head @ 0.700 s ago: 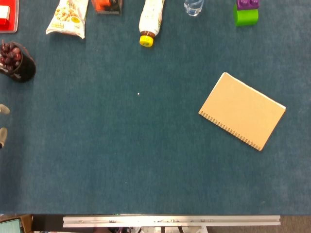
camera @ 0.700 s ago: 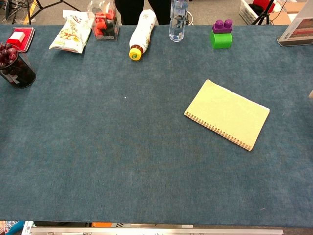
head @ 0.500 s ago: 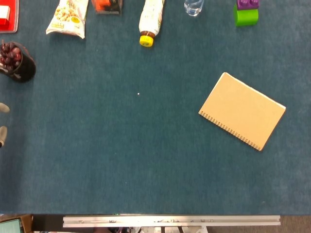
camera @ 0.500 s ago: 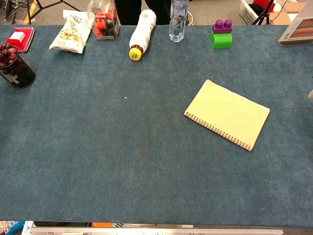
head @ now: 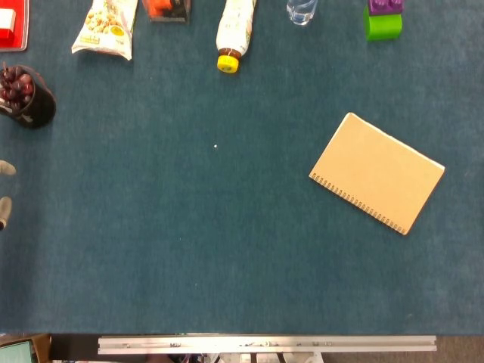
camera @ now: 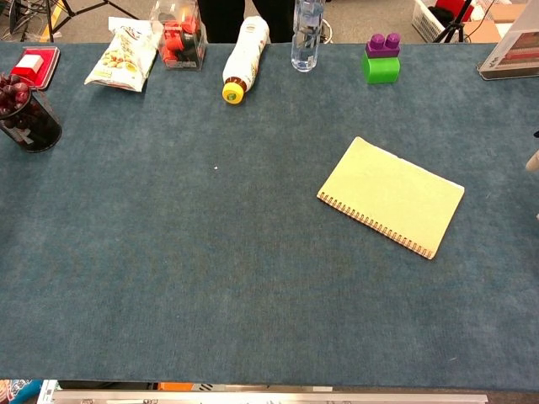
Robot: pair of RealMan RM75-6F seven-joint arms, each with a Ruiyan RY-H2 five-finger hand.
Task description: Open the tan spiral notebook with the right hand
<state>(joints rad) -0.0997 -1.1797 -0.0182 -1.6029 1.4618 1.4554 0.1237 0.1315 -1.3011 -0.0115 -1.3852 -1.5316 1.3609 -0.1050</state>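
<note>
Notebook-opening has not begun: we see the tan spiral notebook (head: 376,173) lying closed and flat on the right half of the desk (head: 189,249), turned at an angle, its wire binding along the lower-left edge and its free edge toward the far right corner.

To do this well, we judge the right hand (camera: 532,162) should come in over the right edge, hook its fingertips under the cover at the free edge only, and swing it over the binding without dragging the book.

Only a sliver of that hand shows at the right edge in the chest view, so we cannot tell its pose; the left hand (head: 4,193) peeks in at the left edge, equally unreadable.

Counting along the far edge: one red tray (head: 11,23), one dark cup of grapes (head: 25,96), one snack bag (head: 107,26), one clear box (camera: 177,35), one yellow-capped bottle (head: 233,32), one water bottle (camera: 307,34), one green-and-purple block (head: 383,18); then one notebook.
</note>
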